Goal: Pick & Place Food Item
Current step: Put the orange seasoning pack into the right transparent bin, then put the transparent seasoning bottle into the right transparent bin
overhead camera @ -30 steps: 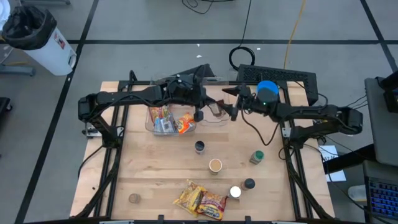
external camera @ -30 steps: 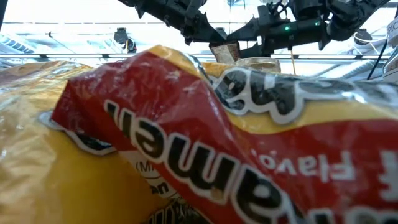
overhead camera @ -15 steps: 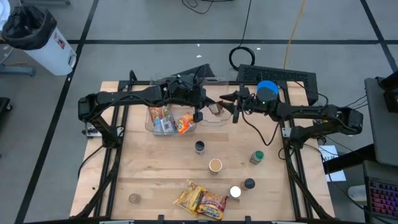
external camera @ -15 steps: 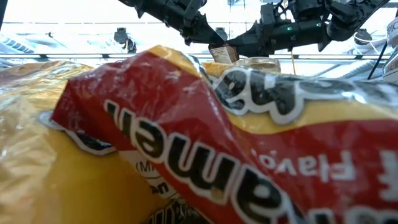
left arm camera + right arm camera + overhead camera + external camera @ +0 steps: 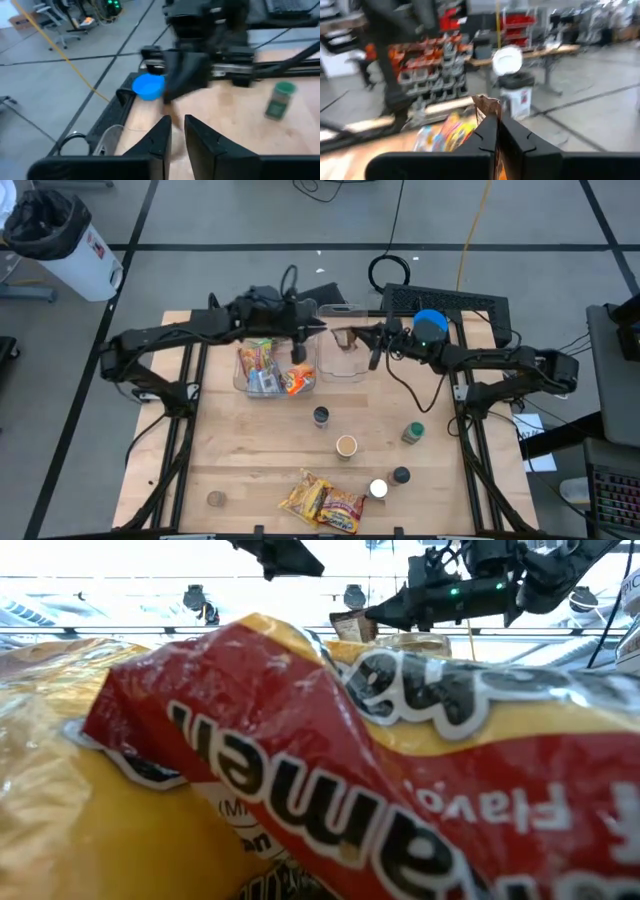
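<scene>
Brown, crinkled foil snack packet (image 5: 343,337) pinched at one edge between the closed fingers of the right hand (image 5: 360,337), held up off the table (image 5: 240,450) above the clear empty plastic bin (image 5: 345,358). Same packet visible in the right wrist view (image 5: 487,106) as a creased brown flap rising from between the two dark fingers (image 5: 485,137), with an orange strip lower down; small and thin, upper edge ragged, printing too small to read. From the low view, seen as a little brown square (image 5: 348,627) hanging at the tip of the right hand (image 5: 372,612), high against the bright background.

Left hand (image 5: 298,340) above the neighbouring clear plastic bin of bright snack packets (image 5: 268,370), just beside the empty one, holding nothing; fingers (image 5: 157,137) close together with a narrow gap showing between them in the left wrist view (nothing in that gap).

Elsewhere on the table: yellow-and-red ramen packets (image 5: 322,502) near the front edge, filling most of the low view; green-lidded spice jar (image 5: 412,432) on the right side; dark small jar (image 5: 320,416), tan-topped cup (image 5: 346,445), white round lid (image 5: 378,489) and black-capped jar (image 5: 400,476) scattered between. Blue round bowl (image 5: 430,322) beside the right arm.
</scene>
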You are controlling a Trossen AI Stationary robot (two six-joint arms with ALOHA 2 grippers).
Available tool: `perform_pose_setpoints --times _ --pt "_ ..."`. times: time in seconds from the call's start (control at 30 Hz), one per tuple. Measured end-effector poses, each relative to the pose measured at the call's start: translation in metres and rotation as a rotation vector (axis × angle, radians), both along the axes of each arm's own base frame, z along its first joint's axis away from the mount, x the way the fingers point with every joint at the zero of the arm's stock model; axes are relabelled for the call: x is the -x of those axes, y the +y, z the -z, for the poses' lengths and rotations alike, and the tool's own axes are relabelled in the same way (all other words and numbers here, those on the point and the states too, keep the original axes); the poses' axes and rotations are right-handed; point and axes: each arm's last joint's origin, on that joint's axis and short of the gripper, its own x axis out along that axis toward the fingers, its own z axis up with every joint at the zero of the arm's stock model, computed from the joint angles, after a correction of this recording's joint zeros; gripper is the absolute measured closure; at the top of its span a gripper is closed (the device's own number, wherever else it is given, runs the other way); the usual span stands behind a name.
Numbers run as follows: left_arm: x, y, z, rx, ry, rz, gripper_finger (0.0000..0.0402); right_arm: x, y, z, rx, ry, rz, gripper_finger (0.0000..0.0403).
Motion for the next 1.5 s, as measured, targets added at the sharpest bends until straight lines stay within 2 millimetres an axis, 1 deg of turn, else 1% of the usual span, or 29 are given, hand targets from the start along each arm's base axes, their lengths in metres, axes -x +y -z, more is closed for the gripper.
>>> perform_pose_setpoints --times 0.07,0.1,0.2,0.33,0.43,0.57,0.67,0.83,1.0,1.07,1.13,1.37,1.43,1.5 --pt "0.009 -0.001 0.000 0.011 -0.007 0.014 0.0340 -0.004 -0.012 0.006 -0.002 -0.022 0.039 0.0402" --pt "0.013 -0.002 0.000 0.008 -0.018 0.015 0.0340 -0.005 -0.020 0.013 -0.023 -0.021 0.059 0.0402" --pt "0.018 0.000 0.013 0.013 -0.011 0.001 0.0339 -0.014 -0.042 0.036 -0.103 -0.023 0.108 0.0402" --pt "0.020 0.005 0.029 0.018 -0.004 -0.018 0.0339 -0.033 -0.068 0.056 -0.166 -0.023 0.145 0.0402" --pt "0.021 0.008 0.037 0.031 0.011 -0.031 0.0339 -0.051 -0.079 0.066 -0.184 0.006 0.144 0.0402" --pt "0.022 0.010 0.041 0.044 0.022 -0.041 0.0339 -0.069 -0.088 0.079 -0.179 0.045 0.141 0.0403" --pt "0.022 0.009 0.042 0.046 0.027 -0.037 0.0339 -0.076 -0.093 0.087 -0.182 0.080 0.160 0.0403" --pt "0.022 0.009 0.042 0.043 0.029 -0.038 0.0339 -0.078 -0.096 0.099 -0.153 0.138 0.207 0.0403" --pt "0.022 0.009 0.042 0.026 0.033 -0.030 0.0339 -0.078 -0.096 0.101 -0.116 0.175 0.203 0.0393" --pt "0.022 0.009 0.042 0.024 0.033 -0.030 0.0339 -0.078 -0.096 0.101 -0.120 0.175 0.203 0.0379" --pt "0.022 0.009 0.042 0.025 0.032 -0.030 0.0339 -0.077 -0.096 0.102 -0.130 0.180 0.201 0.0355" --pt "0.022 0.009 0.042 0.051 0.026 -0.041 0.0339 -0.078 -0.094 0.104 -0.144 0.210 0.194 0.0240" --pt "0.022 0.009 0.042 0.080 0.019 -0.052 0.0339 -0.078 -0.092 0.099 -0.140 0.209 0.187 0.0210" --pt "0.023 0.008 0.041 0.124 0.011 -0.063 0.0339 -0.077 -0.087 0.089 -0.116 0.215 0.175 0.0185"
